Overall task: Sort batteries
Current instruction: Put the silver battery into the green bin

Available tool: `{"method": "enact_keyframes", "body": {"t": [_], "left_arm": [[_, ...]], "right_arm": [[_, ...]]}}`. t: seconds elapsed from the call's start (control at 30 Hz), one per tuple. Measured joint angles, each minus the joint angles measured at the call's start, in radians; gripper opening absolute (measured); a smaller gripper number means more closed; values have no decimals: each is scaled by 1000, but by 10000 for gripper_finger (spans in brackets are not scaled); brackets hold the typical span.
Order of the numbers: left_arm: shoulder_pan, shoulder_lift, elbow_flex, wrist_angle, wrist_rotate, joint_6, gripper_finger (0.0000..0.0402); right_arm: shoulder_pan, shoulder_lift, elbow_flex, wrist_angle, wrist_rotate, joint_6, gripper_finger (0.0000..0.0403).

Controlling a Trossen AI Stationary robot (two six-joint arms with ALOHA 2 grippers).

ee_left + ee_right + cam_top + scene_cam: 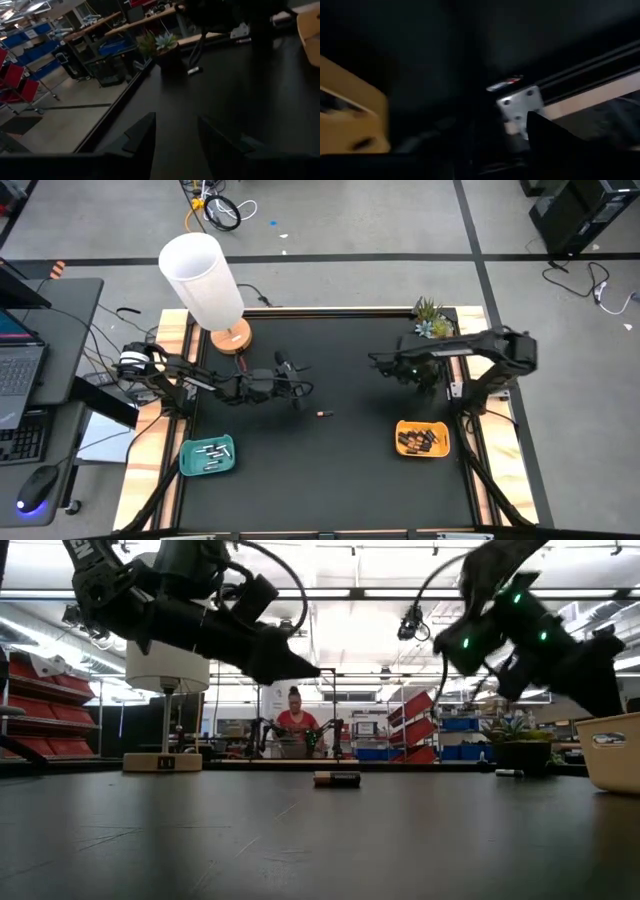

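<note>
Worktop [330,480]: black, mostly bare, framed by wooden edges, leaving wide room. Left hand [297,388]: empty, fingers spread, beside centre. Right hand [385,363]: empty; spread cannot be told. Teal tray [207,456]: pale batteries. Orange tray [421,438]: dark batteries. One dark battery [323,413] remains mid-worktop; sorting looks nearly finished.

Black jointed arms, looped black cables, green indicator lights, dark wedge-shaped fingers [142,137].

High: I look straight down on the whole table [330,470].
Low: I look level across it; both share the lamp [205,285].
</note>
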Motion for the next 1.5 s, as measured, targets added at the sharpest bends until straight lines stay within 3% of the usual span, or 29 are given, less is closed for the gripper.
{"method": "enact_keyframes", "body": {"t": [0.13, 0.37, 0.67, 0.77, 1.03, 1.27, 1.37, 1.5], "left_arm": [[0, 0, -32, 1, 0, 1, 160], [0, 0, -64, 10, -2, 28, 160], [0, 0, -90, 8, -7, 59, 160], [0, 0, -90, 9, -8, 78, 160], [1, 0, -90, 9, -13, 84, 160], [1, 0, -90, 15, -13, 98, 160], [1, 0, -90, 9, -13, 98, 160], [1, 0, -90, 9, -13, 98, 160]], "right_arm": [[-26, 104, 0, 2, 55, -158, 195], [-25, 266, -3, 40, 59, -310, 265], [-28, 289, -152, 191, 61, -329, 332], [-25, 297, -138, 209, 88, -323, 344], [-25, 337, -133, 188, 90, -325, 340], [-19, 320, -53, 102, 72, -165, 310], [-18, 270, -16, 95, 66, -84, 300], [-23, 109, -16, 293, 88, 12, 285]]}}
